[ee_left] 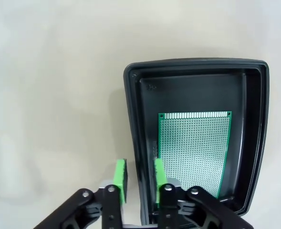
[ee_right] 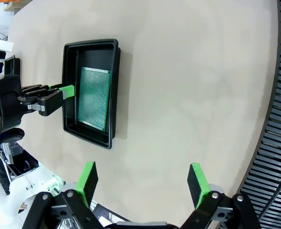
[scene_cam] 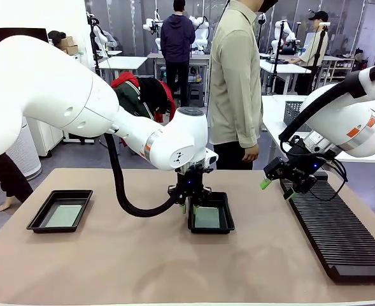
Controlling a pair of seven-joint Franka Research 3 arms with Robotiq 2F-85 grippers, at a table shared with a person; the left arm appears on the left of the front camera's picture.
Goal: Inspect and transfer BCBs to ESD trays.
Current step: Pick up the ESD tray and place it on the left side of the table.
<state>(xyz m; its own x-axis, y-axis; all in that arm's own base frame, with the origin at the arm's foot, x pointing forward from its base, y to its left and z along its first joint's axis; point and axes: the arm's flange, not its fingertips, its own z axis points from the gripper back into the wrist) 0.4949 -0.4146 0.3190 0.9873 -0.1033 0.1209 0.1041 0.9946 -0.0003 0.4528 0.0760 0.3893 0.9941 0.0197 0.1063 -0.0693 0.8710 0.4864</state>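
Beige table (scene_cam: 111, 268) in a busy lab carries two black ESD trays (scene_cam: 60, 211), each holding a BCB (ee_left: 193, 150). Left fingers (ee_left: 120, 179) straddle the middle tray's rim, narrowly apart; right fingers (ee_right: 198, 181) spread wide beside the ribbed rack (scene_cam: 340, 236).

1. No readable text, label, brand name, number or sign appears in any view.
2. The tray (ee_left: 197, 71) carries a small moulded mark in one inner corner of its floor; the mark is too small to read.
3. The circuit board (ee_left: 192, 148) shows a hole grid and contact strip, with no legible print.
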